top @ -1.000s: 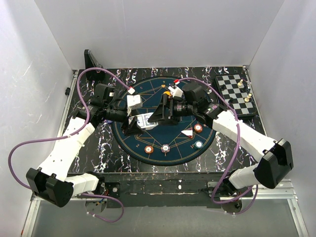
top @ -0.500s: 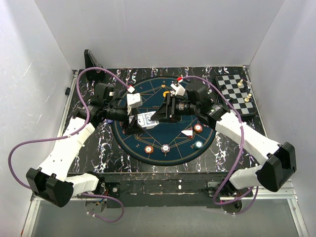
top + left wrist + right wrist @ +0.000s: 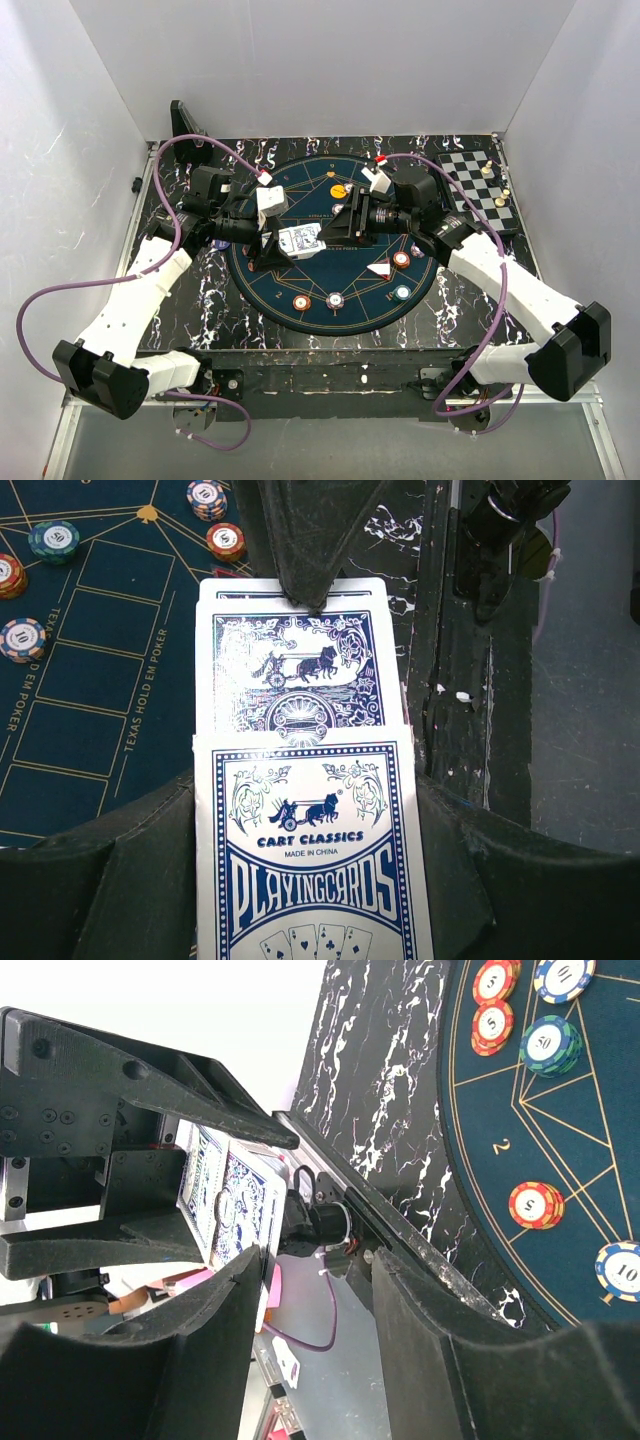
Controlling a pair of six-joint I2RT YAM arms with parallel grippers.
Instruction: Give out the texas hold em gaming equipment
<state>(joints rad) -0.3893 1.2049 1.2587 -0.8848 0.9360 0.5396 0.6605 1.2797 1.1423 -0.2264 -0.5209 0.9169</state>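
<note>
- Where white walls (image 3: pixel 320 60) close in, the marbled table (image 3: pixel 200 290) carries a round blue mat (image 3: pixel 292 278).
- Left tool (image 3: pixel 283 247) clenches the card box (image 3: pixel 310 900); whether the right tool (image 3: pixel 315 1255) grips anything, I cannot tell.

White walls (image 3: pixel 320 60), black marbled table (image 3: pixel 290 148)

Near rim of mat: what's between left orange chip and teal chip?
One pale-centred striped chip, then bare mat up to the teal chip. Top view.
</note>
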